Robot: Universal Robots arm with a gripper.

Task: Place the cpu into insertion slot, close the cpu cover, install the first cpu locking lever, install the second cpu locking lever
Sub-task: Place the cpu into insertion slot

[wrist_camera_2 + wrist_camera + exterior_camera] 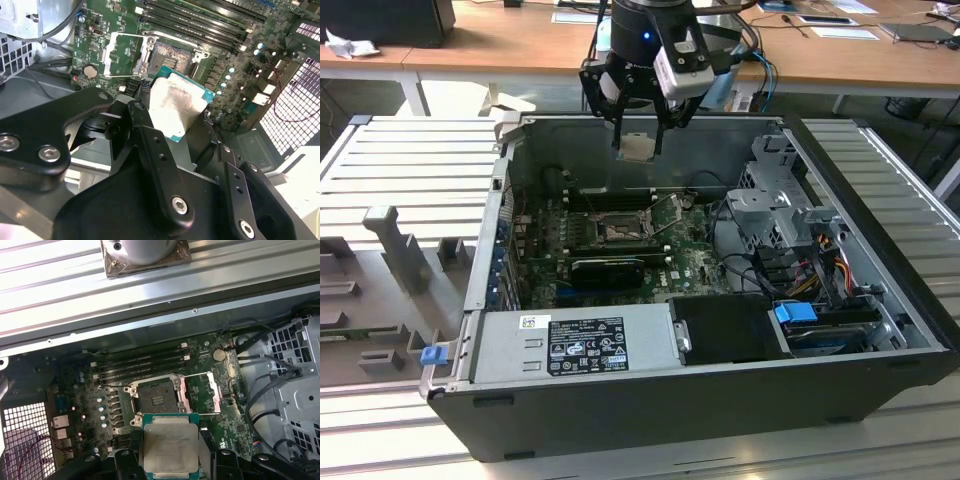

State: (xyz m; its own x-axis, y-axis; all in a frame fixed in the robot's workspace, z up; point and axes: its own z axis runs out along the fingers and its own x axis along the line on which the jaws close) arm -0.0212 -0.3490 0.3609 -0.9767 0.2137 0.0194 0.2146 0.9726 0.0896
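Observation:
My gripper (638,138) hangs over the open computer case, shut on the cpu (638,149), a small square chip with a pale silver top. In both wrist views the cpu (175,107) (170,446) sits clamped between the black fingers (150,145), above and a little off to one side of the insertion slot (170,61) (156,399). The slot (623,233) is bare. The cpu cover (122,52) (200,392) is swung open beside it, and a thin wire locking lever (117,76) stands raised.
Memory slots (142,365) run along one side of the socket. A long black card (608,268) lies across the board nearer the front. A metal drive cage (775,205) with cables stands at the exterior view's right, and the power supply (575,343) fills the front.

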